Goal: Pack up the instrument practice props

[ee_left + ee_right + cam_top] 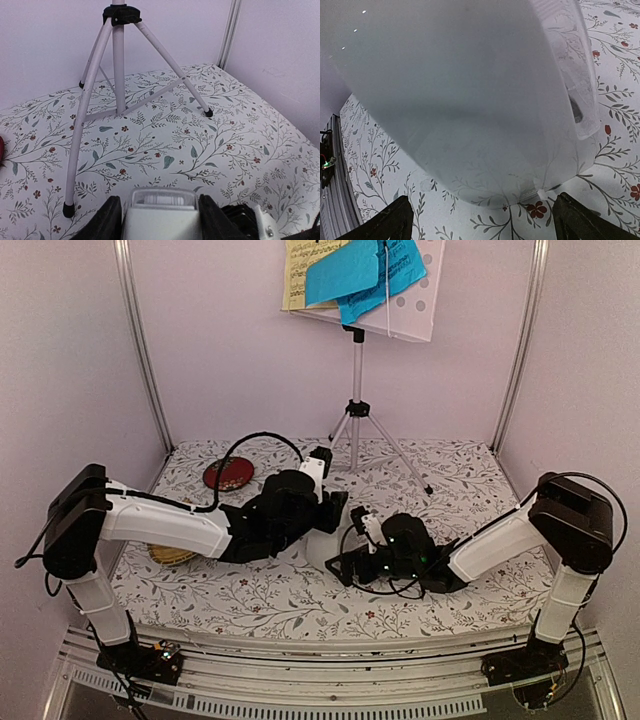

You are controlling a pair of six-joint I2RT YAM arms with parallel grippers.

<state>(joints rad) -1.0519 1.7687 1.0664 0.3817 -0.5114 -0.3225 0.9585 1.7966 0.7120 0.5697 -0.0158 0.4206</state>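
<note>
I see a small booth closed in by plain pale walls: a back wall point(230, 350), a left wall point(60, 360) and a right wall point(590, 360), all with a faint lilac tint under soft, even light. A slim metal post stands in each rear corner, the left post point(143, 350) and the right post point(520, 340), both leaning slightly outward in my overhead view. The table is covered by a white cloth point(460, 480) printed with grey-green leafy sprigs and small red flowers. A ribbed metal rail point(330, 680) runs along its near edge.
</note>
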